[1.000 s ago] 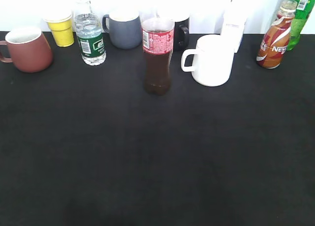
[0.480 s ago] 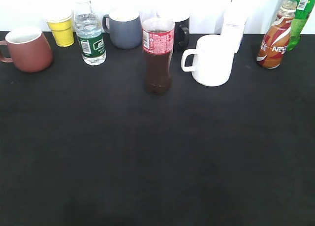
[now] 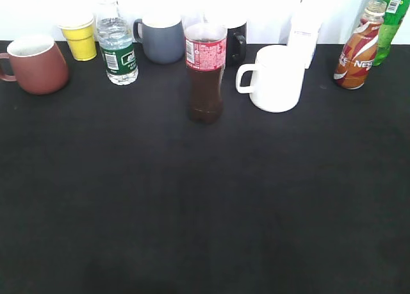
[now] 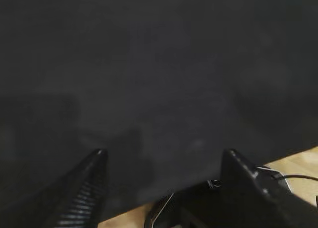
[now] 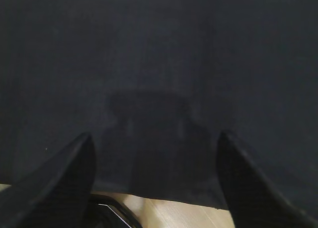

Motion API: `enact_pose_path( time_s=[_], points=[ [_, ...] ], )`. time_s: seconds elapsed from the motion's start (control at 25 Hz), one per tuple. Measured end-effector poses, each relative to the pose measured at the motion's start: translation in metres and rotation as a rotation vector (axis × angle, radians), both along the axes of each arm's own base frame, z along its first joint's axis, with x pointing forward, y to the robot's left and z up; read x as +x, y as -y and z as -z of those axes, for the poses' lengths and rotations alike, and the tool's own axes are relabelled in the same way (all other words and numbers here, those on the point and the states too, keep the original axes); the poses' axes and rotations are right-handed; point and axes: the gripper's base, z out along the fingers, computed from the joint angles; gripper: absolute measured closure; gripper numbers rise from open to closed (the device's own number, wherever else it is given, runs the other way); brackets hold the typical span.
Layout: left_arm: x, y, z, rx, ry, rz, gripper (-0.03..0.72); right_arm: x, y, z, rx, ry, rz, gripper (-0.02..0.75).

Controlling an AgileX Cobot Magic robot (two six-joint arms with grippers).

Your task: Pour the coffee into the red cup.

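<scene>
The coffee bottle [image 3: 359, 54] with the swirled brown-orange-white label stands upright at the back right of the black table. The red cup [image 3: 37, 64] sits at the back left, handle to the left. Neither gripper shows in the exterior view. In the left wrist view my left gripper [image 4: 163, 152] is open and empty over bare black cloth near the table's front edge. In the right wrist view my right gripper [image 5: 155, 136] is open and empty over black cloth near the front edge.
A cola bottle [image 3: 205, 73] stands mid-table, a white mug [image 3: 274, 78] to its right. Along the back stand a water bottle [image 3: 116, 45], a yellow cup [image 3: 80, 38], a grey-blue mug [image 3: 161, 39], a black mug [image 3: 236, 41] and a green bottle [image 3: 391, 18].
</scene>
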Motion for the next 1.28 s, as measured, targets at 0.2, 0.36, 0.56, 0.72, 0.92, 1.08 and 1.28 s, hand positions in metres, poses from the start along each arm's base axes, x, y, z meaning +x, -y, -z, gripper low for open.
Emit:
enact_pose_path(
  time_s=[0.2, 0.36, 0.56, 0.72, 0.92, 1.08, 1.28],
  points=[
    [0.000, 0.000, 0.000, -0.002, 0.000, 0.002, 0.157, 0.000, 0.000, 0.000, 0.000, 0.000, 0.000, 0.149],
    [0.000, 0.000, 0.000, 0.004, 0.003, 0.003, 0.157, 0.000, 0.000, 0.000, 0.000, 0.000, 0.000, 0.149],
    [0.000, 0.000, 0.000, 0.007, 0.004, 0.002, 0.211, 0.000, 0.000, 0.000, 0.000, 0.000, 0.000, 0.149],
    [0.000, 0.000, 0.000, 0.007, 0.004, 0.002, 0.289, 0.000, 0.000, 0.000, 0.000, 0.000, 0.000, 0.149],
    [-0.005, -0.006, -0.003, -0.009, 0.052, -0.073, 0.365, -0.001, 0.000, 0.000, 0.001, 0.010, 0.000, 0.149],
    [-0.028, -0.018, -0.009, -0.038, 0.214, -0.286, 0.414, -0.013, 0.002, -0.003, 0.005, 0.085, 0.029, 0.149],
    [-0.059, -0.020, -0.010, -0.053, 0.412, -0.409, 0.443, -0.033, 0.003, -0.005, 0.008, 0.216, 0.073, 0.149]
  ],
)
